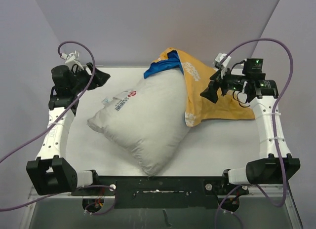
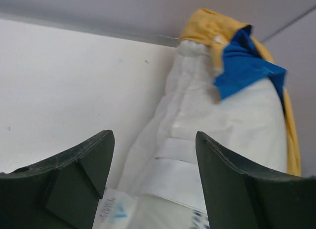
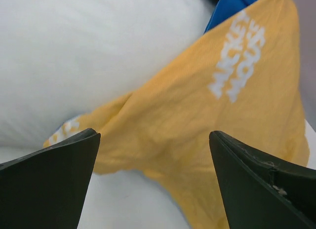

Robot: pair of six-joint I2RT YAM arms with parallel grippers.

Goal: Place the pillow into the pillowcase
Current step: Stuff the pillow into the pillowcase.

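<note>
The pillow [image 1: 148,120] is seen mid-surface [image 1: 222,145], its 1 o'clock corner capped by the pillowcase [image 1: 212,95]. The left end effector [image 2: 153,137] and right end effector [image 3: 154,134] are spread wide, with nothing held.

The pillow [image 1: 143,125] lies in the middle of the table [image 1: 217,147], its far corner inside the pillowcase [image 1: 200,93] at the back right.

- We are wearing white casings along the long links of our left arm [image 1: 57,133] and right arm [image 1: 266,125].
- We are carrying bulky black joint housings [image 1: 49,174] at the bases.
- We are trailing thin purple cables [image 1: 264,39] in wide loops from each wrist.
- We are showing dark, wedge-shaped fingers [image 2: 227,184], and a small green light [image 1: 256,60] is glowing on the right wrist.
</note>
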